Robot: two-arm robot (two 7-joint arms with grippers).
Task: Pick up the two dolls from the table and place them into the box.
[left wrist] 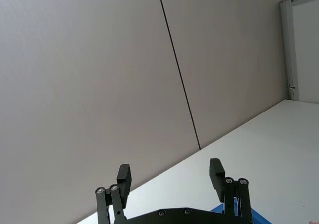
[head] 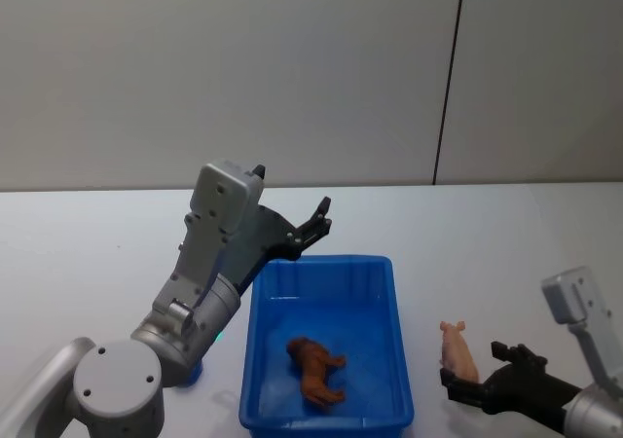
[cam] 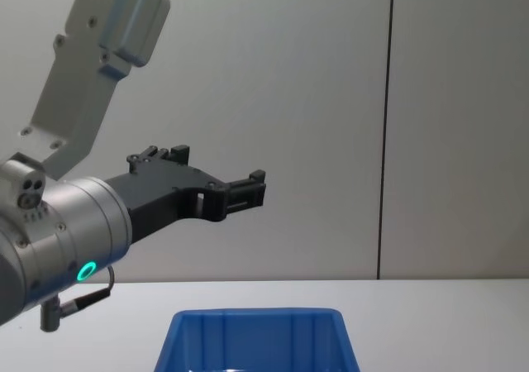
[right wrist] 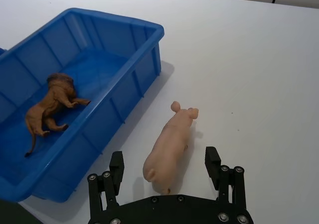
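Note:
An orange-brown furry animal doll (head: 315,368) (right wrist: 50,106) lies on its side inside the blue box (head: 269,302) (right wrist: 124,92) (cam: 256,339). A pink pig doll (head: 458,351) (right wrist: 168,145) lies on the white table (head: 88,263) just right of the box. My right gripper (head: 465,383) (right wrist: 164,164) is open, low at the pig's rear end, with a finger on each side of it. My left gripper (head: 313,226) (left wrist: 169,176) (cam: 248,186) is open and empty, raised above the box's far left corner.
A grey wall with a vertical seam (head: 448,78) stands behind the table. Bare tabletop (right wrist: 239,59) extends to the right of the pig and beyond the box.

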